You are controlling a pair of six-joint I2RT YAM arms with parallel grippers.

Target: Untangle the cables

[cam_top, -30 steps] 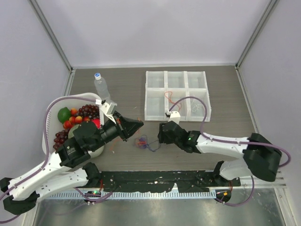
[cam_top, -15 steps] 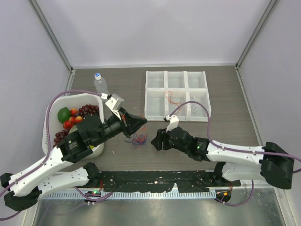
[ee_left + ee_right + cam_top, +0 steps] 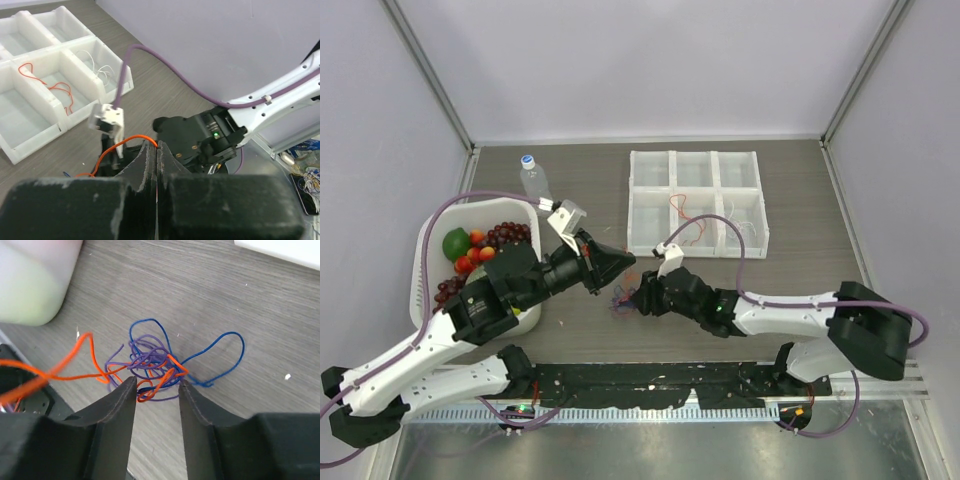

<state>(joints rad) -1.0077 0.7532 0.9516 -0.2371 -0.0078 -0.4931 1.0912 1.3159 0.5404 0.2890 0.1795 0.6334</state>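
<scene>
Cables (image 3: 150, 360) tangled on table (image 3: 225, 295), under right gripper (image 3: 156, 384), fingers apart. Left gripper (image 3: 156, 150) clamped on orange cable (image 3: 131, 138). Likely light, limp, slippery: you should pinch one strand beside the tangle.

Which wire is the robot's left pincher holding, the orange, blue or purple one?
The orange cable. Only it runs up from the tangle into the shut left gripper; the blue cable and purple cable lie looped on the table.
</scene>
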